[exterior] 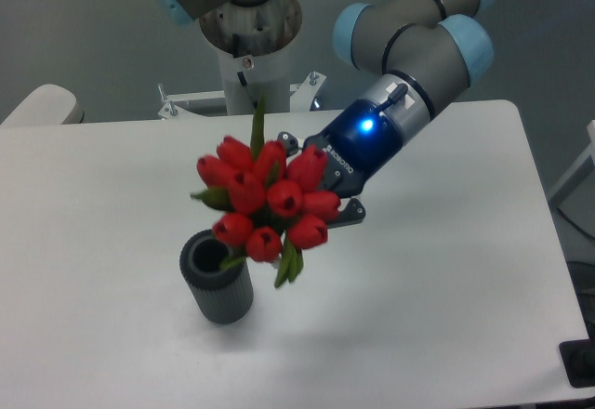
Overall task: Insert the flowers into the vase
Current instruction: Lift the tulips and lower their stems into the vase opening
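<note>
The flowers (265,200), a tight bunch of red tulip buds with green pointed leaves, are hanging in the air at the middle of the frame, heads turned toward the camera and down to the left. The claw (321,195) is sitting right behind the bunch, its dark fingers showing at the bunch's upper and lower right edges; it is gripping the flowers by the stems, though the stems themselves are hidden behind the buds. A blue light is glowing on the claw's body, which is slanting up to the right into the grey arm (418,37) with pale blue joint caps.

The vase (216,276), dark grey and ribbed, is standing upright on the white worktop (446,288) at the lower left of centre. Its open mouth is lying just below and left of the lowest buds, and one green leaf tip is overlapping its rim in this view; whether they are touching cannot be told. The arm's base column (249,56) is rising at the top of the frame, behind the worktop.
</note>
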Available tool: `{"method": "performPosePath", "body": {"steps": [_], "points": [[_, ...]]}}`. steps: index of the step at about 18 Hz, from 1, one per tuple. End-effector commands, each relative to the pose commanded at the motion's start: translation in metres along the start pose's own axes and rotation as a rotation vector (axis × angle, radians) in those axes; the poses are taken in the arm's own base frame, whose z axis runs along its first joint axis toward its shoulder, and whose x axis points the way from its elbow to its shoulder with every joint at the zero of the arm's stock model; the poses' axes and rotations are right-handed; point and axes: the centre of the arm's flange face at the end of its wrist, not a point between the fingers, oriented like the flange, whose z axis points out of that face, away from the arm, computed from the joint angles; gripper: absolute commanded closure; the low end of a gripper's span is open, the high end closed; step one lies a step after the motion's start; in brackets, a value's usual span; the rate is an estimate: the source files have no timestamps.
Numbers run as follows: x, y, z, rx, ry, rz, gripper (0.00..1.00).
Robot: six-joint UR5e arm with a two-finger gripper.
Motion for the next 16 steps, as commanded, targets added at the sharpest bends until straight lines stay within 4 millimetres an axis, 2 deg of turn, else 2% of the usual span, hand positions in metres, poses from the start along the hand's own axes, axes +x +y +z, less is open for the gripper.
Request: {"method": "performPosePath", "body": {"steps": [3,8,14,16], "points": [[0.009,0.007,0.014,0.008,0.031,0.018,0.78],[0.042,0.018,0.029,0.006,0.059,0.082,0.78],[0.049,0.024,0.031,0.005,0.064,0.077,0.78],[0.05,0.034,0.031,0.005,0.064,0.074,0.78]]}}
